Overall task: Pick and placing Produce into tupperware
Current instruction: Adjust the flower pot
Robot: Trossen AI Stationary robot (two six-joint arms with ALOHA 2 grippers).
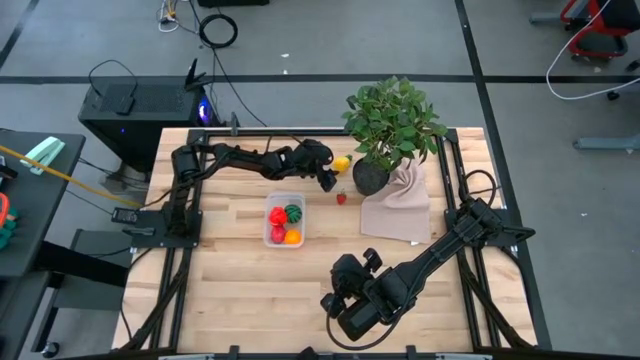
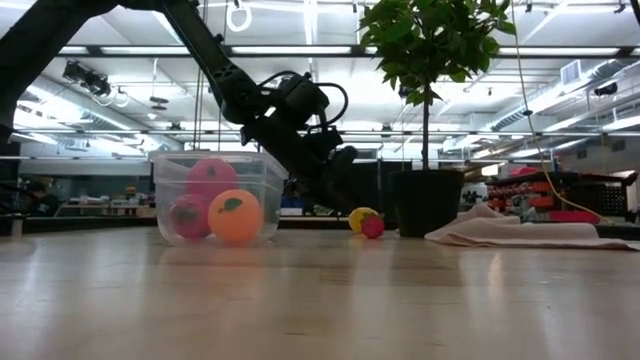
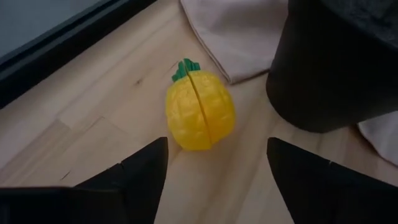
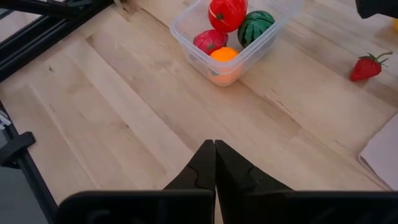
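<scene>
The left gripper (image 3: 214,177) hung wide open, empty, the yellow plastic pineapple (image 3: 200,111) just ahead, likely to roll if nudged.

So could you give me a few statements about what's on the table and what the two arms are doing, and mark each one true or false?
1. The tupperware already holds several toy fruits. True.
2. The left gripper is shut on the yellow pineapple. False: its fingers are open, and the pineapple lies on the table beyond them, ungrasped.
3. The strawberry lies on the bare wood outside the tupperware. True.
4. The right gripper is carrying the orange fruit. False: it is shut on nothing, near the table's front edge; the orange sits in the tupperware.
5. The potted plant stands beside the beige cloth. True.
</scene>
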